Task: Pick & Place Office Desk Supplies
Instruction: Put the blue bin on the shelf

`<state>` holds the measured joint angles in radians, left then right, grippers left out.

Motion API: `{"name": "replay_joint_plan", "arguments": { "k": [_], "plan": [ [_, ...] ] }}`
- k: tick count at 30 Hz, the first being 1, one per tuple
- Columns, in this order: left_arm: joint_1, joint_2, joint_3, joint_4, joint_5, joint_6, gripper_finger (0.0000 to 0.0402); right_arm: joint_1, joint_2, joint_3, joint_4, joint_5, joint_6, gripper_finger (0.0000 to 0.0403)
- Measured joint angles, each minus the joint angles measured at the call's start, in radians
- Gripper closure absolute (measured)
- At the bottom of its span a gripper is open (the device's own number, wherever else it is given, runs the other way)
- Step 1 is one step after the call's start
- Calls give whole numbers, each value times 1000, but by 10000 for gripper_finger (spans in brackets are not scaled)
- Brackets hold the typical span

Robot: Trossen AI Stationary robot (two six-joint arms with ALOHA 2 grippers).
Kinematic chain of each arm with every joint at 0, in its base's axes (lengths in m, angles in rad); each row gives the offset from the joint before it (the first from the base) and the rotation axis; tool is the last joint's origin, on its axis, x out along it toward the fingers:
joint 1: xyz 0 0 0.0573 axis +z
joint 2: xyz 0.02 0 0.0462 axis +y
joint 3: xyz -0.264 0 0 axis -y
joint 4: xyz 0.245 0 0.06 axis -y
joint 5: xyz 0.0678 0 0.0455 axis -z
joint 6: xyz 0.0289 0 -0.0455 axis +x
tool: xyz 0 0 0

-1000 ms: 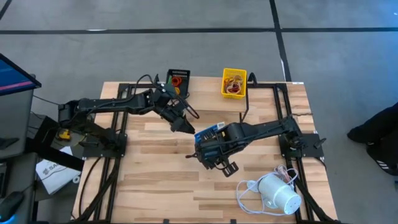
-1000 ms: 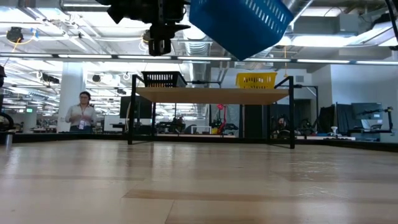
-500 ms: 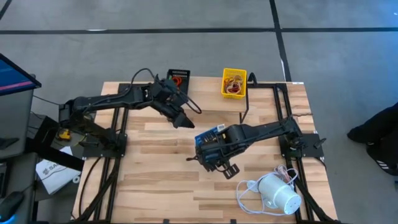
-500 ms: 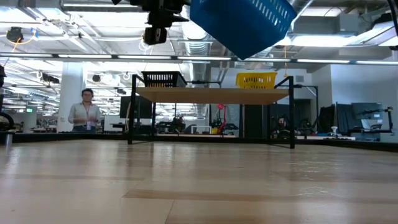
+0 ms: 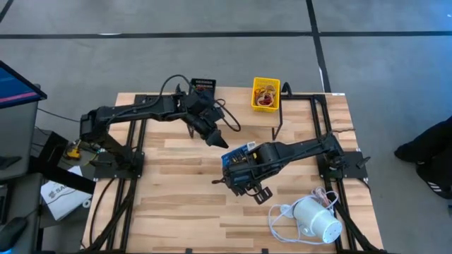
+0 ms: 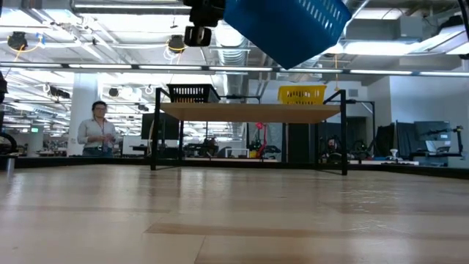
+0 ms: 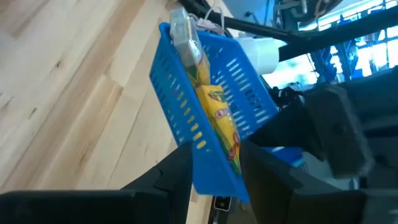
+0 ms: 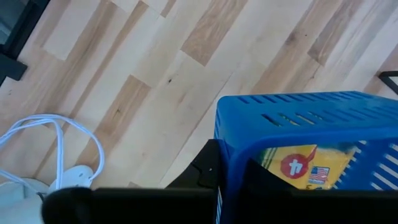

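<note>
White corded device [image 5: 314, 219] near lifted blue tray [image 5: 237, 156].

Supplies are split up right now. A yellow pack [image 7: 219, 121] with red print sits inside the blue tray [image 7: 205, 93], which is tilted up off the surface. Red and orange bands [image 5: 266, 97] are piled in the yellow tray [image 5: 266, 82] at the far edge. More red bits [image 5: 200, 90] lie in the black tray [image 5: 204, 82].

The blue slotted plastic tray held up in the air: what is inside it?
Inside the blue slotted plastic tray lies a yellow printed packet and a clear wrapped piece. Its walls hide anything beneath them.
</note>
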<state>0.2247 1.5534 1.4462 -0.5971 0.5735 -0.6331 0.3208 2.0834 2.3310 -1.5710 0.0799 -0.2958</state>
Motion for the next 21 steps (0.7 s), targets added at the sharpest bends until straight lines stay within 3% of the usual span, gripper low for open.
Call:
{"name": "replay_joint_plan", "arguments": {
  "k": [21],
  "plan": [
    [-48,34,2,46,20,-31,274,13,0,0,0,6,-4,403]
  ]
}}
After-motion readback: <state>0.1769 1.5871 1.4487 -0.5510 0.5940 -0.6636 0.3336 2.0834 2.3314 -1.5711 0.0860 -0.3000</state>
